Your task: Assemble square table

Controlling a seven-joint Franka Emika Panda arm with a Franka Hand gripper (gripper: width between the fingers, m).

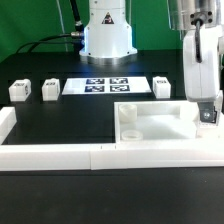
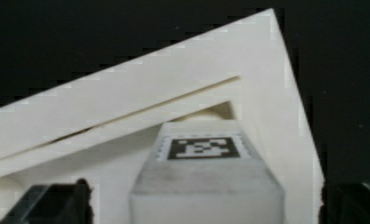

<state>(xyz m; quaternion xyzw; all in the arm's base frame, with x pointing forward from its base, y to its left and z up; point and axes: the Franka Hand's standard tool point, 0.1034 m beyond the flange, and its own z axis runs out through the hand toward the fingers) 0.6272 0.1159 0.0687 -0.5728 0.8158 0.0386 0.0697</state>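
Tabletop (image 1: 165,125): white tray, roughly 4 o'clock in the exterior view, sitting on the black desk (image 1: 60,115) just behind the low wall (image 1: 60,155). The wrist view shows one corner of it (image 2: 93,120).
Leg (image 2: 203,160): at that tabletop corner, tag facing the wrist camera. In the exterior view it's at 3 o'clock (image 1: 207,114), right under the arm.
End effector (image 1: 207,122): open. The fingers (image 2: 54,200) stand on either side of the leg with a gap on both sides, so it's gripping nothing.
Loose legs (image 1: 18,90): three on the desk, two near each other at 9 o'clock and one at 2 o'clock.
Marker board (image 1: 105,85): flat at 12 o'clock, between those legs.
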